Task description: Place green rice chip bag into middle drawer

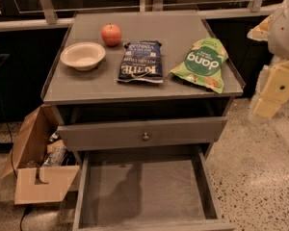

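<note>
- The green chip bag [201, 63] lies flat on the right part of the cabinet top [86, 88], its lower end near the front right corner
- Just left of it lies a dark blue chip bag [141, 61]; further left is a pale bowl [83, 56], with a red apple [111, 34] behind, between the two
- The middle drawer [139, 189] is pulled far out below, its grey floor in plain sight
- Above it sits a drawer front [111, 134] with a small round knob [145, 136]
- The gripper [274, 93] hangs off the cabinet's right side, apart from the green bag — wide open
- A cardboard box [36, 177] stands on the ground at the left
</note>
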Tool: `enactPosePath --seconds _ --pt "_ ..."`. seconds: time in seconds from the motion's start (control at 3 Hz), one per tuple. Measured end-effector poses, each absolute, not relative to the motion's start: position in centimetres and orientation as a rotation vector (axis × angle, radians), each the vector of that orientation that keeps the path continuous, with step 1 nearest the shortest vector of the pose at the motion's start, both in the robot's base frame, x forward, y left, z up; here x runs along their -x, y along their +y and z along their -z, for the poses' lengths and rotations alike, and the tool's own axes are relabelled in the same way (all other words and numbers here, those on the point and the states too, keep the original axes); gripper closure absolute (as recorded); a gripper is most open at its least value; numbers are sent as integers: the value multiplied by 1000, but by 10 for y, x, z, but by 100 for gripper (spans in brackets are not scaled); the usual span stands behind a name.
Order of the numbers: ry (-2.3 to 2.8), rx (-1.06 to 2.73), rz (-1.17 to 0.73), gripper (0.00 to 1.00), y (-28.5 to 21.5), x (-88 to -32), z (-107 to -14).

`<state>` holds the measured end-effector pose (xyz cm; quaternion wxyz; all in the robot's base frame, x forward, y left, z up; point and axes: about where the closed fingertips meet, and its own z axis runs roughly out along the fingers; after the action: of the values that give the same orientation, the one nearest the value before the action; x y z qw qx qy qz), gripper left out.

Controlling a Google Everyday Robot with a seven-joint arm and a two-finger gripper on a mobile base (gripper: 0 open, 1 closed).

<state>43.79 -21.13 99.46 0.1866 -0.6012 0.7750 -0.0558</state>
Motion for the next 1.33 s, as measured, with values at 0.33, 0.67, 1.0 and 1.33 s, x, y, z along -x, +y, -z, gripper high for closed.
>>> enactPosePath --seconds 0.33,0.67,1.0,1.33 --pt "2183 1692 157 0 -211 -438 -995" --pt "2230 1649 199 0 -213 -452 -990" --pt "2287 1605 257 0 -215 -485 -982" --pt "2352 1568 302 0 -226 -555 -972"
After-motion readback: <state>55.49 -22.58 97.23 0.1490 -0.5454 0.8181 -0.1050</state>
